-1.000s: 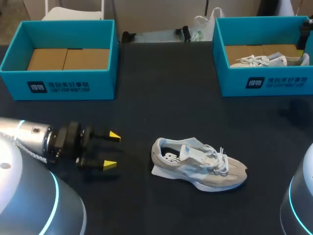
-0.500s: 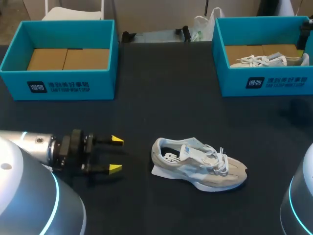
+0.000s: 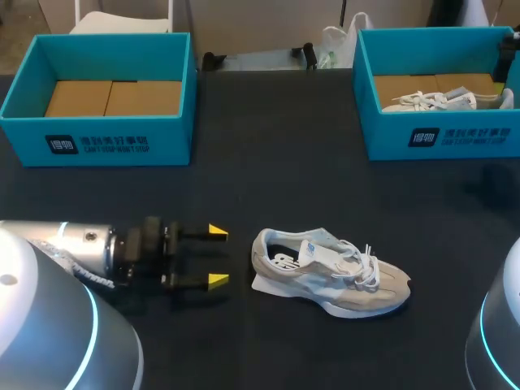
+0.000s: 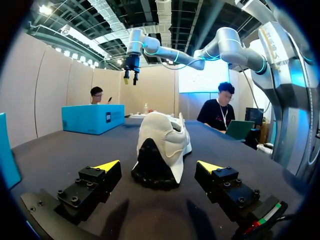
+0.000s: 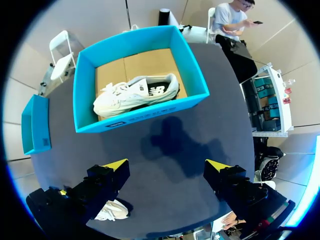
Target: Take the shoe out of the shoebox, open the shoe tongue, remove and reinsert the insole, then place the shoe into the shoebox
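A beige and white shoe (image 3: pixel 329 272) lies on its sole on the black table (image 3: pixel 276 162), toe to the right. My left gripper (image 3: pixel 218 256) is open just left of its heel, without touching it. In the left wrist view the heel (image 4: pixel 160 150) stands a little ahead, centred between the open fingers of the gripper (image 4: pixel 157 165). My right gripper (image 5: pixel 167 165) hangs open and empty high above the right teal shoebox (image 5: pixel 197 82), which holds a second shoe (image 5: pixel 135 95). Only part of the right gripper shows in the head view.
An empty teal shoebox (image 3: pixel 97 138) with a cardboard floor stands at the back left. The right shoebox (image 3: pixel 439 138) with the other shoe (image 3: pixel 439 101) stands at the back right. Bare tabletop lies between the boxes and around the shoe.
My left gripper has slid to the right across the table, closing in on the shoe's heel, still open. The shoe and boxes have not moved.
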Controlling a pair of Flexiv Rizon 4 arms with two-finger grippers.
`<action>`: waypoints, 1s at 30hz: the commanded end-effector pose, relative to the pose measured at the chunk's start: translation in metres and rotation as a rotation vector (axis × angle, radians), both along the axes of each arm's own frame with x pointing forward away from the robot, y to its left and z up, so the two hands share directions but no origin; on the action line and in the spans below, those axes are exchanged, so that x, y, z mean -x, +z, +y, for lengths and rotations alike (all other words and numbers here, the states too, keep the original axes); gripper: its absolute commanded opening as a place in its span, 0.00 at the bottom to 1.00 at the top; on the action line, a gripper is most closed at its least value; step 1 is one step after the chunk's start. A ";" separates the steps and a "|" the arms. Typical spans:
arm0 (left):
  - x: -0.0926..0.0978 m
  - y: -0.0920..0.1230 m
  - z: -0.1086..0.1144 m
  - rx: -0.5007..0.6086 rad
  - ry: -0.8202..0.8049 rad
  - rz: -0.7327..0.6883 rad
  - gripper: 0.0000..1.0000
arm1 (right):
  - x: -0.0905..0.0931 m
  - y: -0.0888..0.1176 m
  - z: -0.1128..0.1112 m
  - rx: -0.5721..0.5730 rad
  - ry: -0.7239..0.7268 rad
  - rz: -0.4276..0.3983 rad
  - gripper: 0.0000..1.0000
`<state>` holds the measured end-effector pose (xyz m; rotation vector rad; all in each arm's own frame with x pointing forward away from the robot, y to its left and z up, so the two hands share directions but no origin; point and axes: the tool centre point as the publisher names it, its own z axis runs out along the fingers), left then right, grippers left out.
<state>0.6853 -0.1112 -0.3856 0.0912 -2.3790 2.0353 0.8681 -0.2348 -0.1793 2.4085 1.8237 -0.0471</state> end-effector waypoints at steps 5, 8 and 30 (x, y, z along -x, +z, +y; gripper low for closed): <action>-0.010 -0.011 -0.022 -0.009 -0.020 0.003 1.00 | 0.001 0.000 0.000 0.001 0.000 -0.002 1.00; -0.014 -0.014 -0.026 -0.013 -0.023 0.004 1.00 | 0.001 0.000 0.000 0.001 0.000 -0.002 1.00; -0.026 -0.029 -0.056 -0.039 -0.161 0.034 1.00 | 0.001 0.000 0.000 0.001 0.000 -0.002 1.00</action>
